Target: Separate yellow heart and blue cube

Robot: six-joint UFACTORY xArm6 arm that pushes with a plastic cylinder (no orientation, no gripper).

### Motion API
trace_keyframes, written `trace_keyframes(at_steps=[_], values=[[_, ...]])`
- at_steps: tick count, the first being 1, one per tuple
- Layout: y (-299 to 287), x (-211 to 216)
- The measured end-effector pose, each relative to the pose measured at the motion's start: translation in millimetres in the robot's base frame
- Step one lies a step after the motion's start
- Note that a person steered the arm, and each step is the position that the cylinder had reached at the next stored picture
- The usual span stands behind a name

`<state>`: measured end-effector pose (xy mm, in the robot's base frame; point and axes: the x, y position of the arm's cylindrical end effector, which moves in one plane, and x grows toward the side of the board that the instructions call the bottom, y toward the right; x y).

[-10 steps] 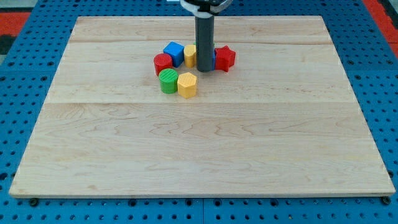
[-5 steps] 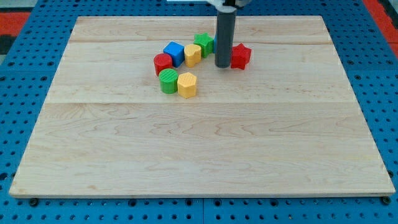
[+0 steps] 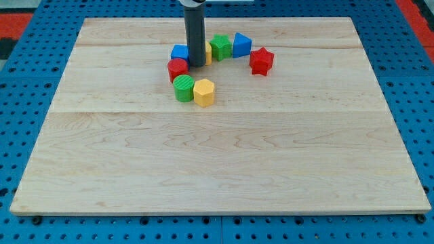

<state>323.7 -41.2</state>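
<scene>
My tip (image 3: 196,65) rests on the board between the blue cube (image 3: 179,51) and the yellow heart (image 3: 208,51). The dark rod covers the cube's right side and most of the heart, so only a thin yellow sliver shows to the rod's right. I cannot tell whether the two blocks touch behind the rod. The cube sits just above the red cylinder (image 3: 178,68).
A green block (image 3: 219,47) sits right of the heart, then a second blue block (image 3: 241,45) and a red star (image 3: 261,61). A green cylinder (image 3: 183,89) and a yellow hexagon (image 3: 203,92) lie side by side below the tip. The wooden board (image 3: 217,163) lies on a blue pegboard.
The rod has swung left from beside the red star to between the blue cube and the yellow heart. The second blue block is now uncovered. The cube has shifted slightly left.
</scene>
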Motion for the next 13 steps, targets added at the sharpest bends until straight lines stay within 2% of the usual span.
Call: trace_keyframes(at_steps=[2, 4, 13], values=[[-9, -9], [-1, 6], [-4, -26]])
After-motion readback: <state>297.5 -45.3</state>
